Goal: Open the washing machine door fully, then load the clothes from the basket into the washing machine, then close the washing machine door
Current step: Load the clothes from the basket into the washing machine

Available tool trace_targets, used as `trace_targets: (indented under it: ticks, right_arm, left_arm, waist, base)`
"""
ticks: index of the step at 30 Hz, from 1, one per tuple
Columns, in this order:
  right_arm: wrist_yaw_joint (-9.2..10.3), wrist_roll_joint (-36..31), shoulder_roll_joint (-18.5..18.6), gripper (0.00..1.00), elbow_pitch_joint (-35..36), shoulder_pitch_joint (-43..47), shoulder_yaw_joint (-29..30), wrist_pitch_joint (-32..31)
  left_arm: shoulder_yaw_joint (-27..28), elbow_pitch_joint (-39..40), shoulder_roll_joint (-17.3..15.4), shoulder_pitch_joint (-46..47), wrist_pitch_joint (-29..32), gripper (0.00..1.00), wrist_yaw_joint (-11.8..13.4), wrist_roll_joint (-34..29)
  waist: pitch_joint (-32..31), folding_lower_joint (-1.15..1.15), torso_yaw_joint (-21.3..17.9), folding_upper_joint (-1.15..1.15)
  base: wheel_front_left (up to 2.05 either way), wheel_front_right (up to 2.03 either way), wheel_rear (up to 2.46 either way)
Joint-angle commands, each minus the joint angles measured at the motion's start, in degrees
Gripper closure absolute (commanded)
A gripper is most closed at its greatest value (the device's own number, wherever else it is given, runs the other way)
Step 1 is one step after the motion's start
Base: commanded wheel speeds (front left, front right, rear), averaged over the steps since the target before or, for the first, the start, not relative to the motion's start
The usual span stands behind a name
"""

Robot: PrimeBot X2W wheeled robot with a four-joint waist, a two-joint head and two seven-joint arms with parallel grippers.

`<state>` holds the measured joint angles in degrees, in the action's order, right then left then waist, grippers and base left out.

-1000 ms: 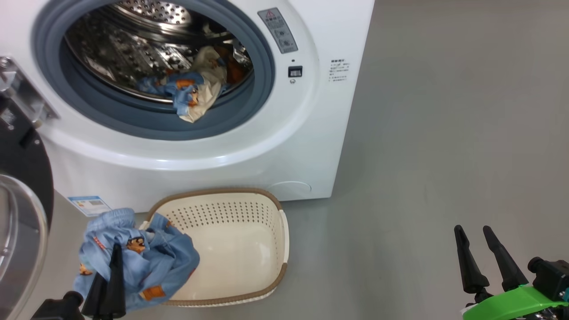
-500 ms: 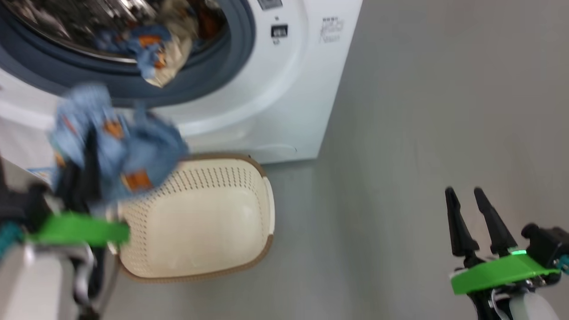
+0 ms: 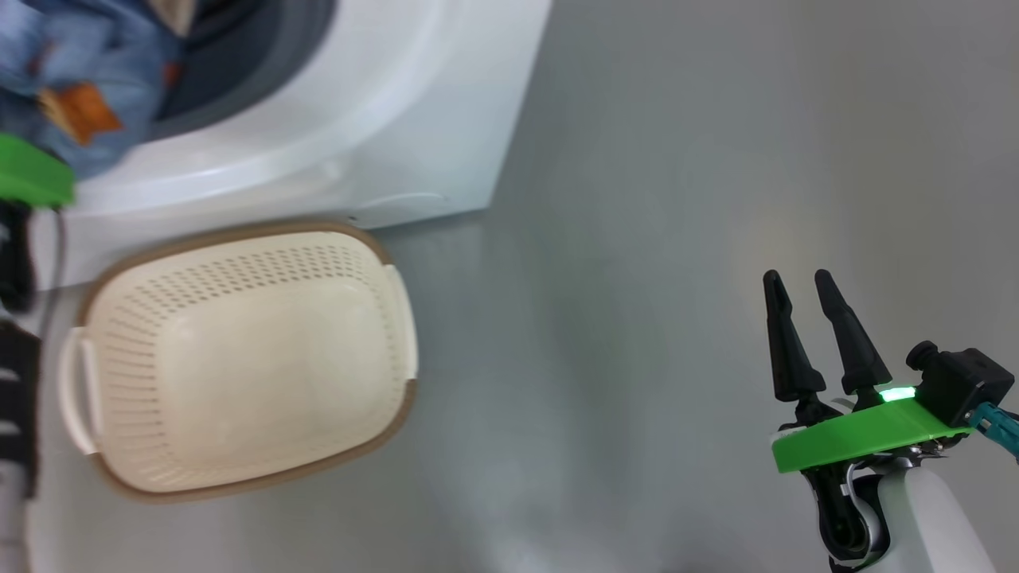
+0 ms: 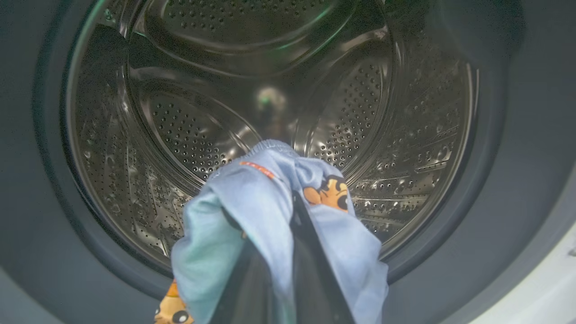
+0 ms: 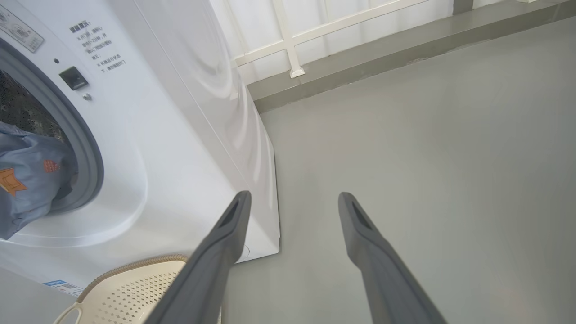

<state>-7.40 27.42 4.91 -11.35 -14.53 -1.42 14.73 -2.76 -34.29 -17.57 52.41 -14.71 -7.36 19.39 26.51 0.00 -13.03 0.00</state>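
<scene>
We hold a blue garment [image 4: 265,193] clamped in our left gripper [image 4: 290,225] at the mouth of the washing machine [image 3: 382,119]; our right gripper [image 3: 796,277] hangs spread, empty, beside it.

The left pincer [image 4: 293,198] is clamped tight on a blue garment [image 4: 265,202], arm reaching forward. The right pincer [image 3: 796,276] hangs low at the right, fingers spread apart.

You're looking at a plain laundry corner, the kind found in a utility space. A white front-loading washing machine [image 3: 414,119] stands directly on a smooth grey floor [image 3: 677,199], and a cream basket [image 3: 239,267] sits on that floor just in front of it. Behind the machine, a low grey ledge [image 5: 382,49] runs along the wall and carries white-framed panels [image 5: 288,40].
</scene>
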Motion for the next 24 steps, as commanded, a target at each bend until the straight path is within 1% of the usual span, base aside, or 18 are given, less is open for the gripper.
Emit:
trace_targets:
  ticks: [1,5,8,10,12,15,17,21,22,24]
  right_arm:
    - [-0.09,0.19,-0.1,0.0,1.44,-0.45,-1.24,0.27]
    - [-0.09,0.36,-0.7,0.0,1.45,-1.32,-1.43,0.27]
    - [-0.09,0.49,-1.08,0.0,1.45,-1.88,-2.05,0.27]
    - [-0.09,0.56,-1.27,0.0,1.46,-2.14,-2.46,0.27]
    - [-0.09,0.58,-1.42,0.0,1.43,-2.37,-2.87,0.27]
    - [-0.09,0.61,-1.61,0.0,1.47,-2.78,-3.34,0.27]
    - [-0.09,0.65,-1.71,0.0,1.55,-2.96,-3.61,0.27]
    - [-0.09,0.82,-1.85,0.0,1.55,-3.3,-3.92,0.27]
    - [-0.09,0.83,-1.88,0.0,1.53,-3.39,-3.98,0.27]
    - [-0.09,0.8,-1.92,0.0,1.41,-3.4,-4.05,0.27]
  left_arm:
    - [1.22,0.29,-3.17,1.86,-0.29,1.0,-0.13,-0.22]
    - [0.3,-8.45,-4.67,7.94,-0.29,1.0,-0.13,-0.56]
    - [-2.01,-14.08,-5.63,11.66,-0.29,1.0,-0.13,-1.48]
    - [-3.48,-16.69,-6.26,14.35,-0.29,1.0,-0.13,-1.95]
    - [-3.73,-17.83,-6.78,17.17,-0.29,1.0,-0.13,-2.07]
    - [-2.31,-14.63,-7.63,20.54,-0.29,1.0,0.68,-3.4]
    - [-0.83,-10.28,-8.03,21.55,-0.29,1.0,1.28,-4.64]
    - [2.0,-1.17,-7.98,20.87,-0.29,1.0,1.22,-7.55]
    - [2.93,-0.94,-7.73,20.34,-0.29,1.0,1.14,-7.61]
    - [3.62,-3.07,-7.13,18.65,-0.29,1.0,0.89,-7.96]
  waist:
    - [3.62,0.0,-3.7,0.0]
    - [4.99,0.0,-5.36,0.0]
    - [5.75,0.0,-6.48,0.0]
    - [6.26,0.0,-7.05,0.0]
    - [6.74,0.0,-7.44,0.0]
    - [7.35,0.0,-7.92,0.0]
    - [7.75,0.0,-8.2,0.0]
    - [8.36,0.0,-8.49,0.0]
    - [8.45,0.0,-8.54,0.0]
    - [8.27,0.0,-8.49,0.0]
  base:
    - [0.0,0.0,0.0]
    - [0.0,0.0,0.0]
    - [0.0,0.0,0.0]
    - [0.0,0.0,0.0]
    - [0.0,0.0,0.0]
    - [0.0,0.0,0.0]
    - [0.0,0.0,0.0]
    - [0.0,0.0,0.0]
    - [0.0,0.0,0.0]
    - [0.0,0.0,0.0]
